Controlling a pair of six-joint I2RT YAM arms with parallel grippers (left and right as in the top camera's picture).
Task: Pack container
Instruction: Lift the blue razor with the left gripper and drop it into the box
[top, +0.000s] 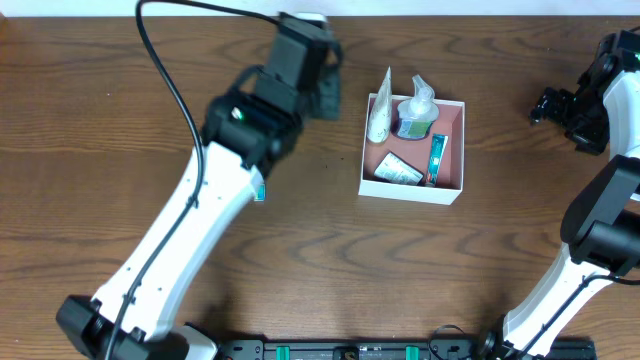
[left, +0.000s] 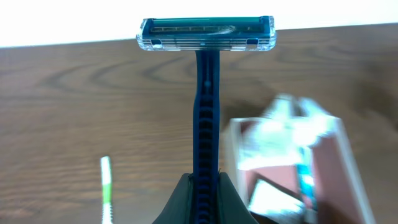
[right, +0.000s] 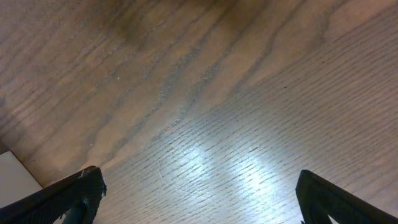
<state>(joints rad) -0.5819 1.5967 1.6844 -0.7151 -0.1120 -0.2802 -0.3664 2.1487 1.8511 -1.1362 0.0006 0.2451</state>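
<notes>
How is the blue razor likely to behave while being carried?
The razor looks like thin plastic, so probably light and fairly stiff. Pinched only at its handle end by the left gripper, it might pivot or slip.

Brown wood-grain table (top: 330, 260) fills the view; a black cable (top: 153, 55) arcs above it at 11 o'clock

Brown wooden table (top: 100, 120) with white-walled container (top: 410, 189) and slim green-white stick (left: 107, 186)
</notes>
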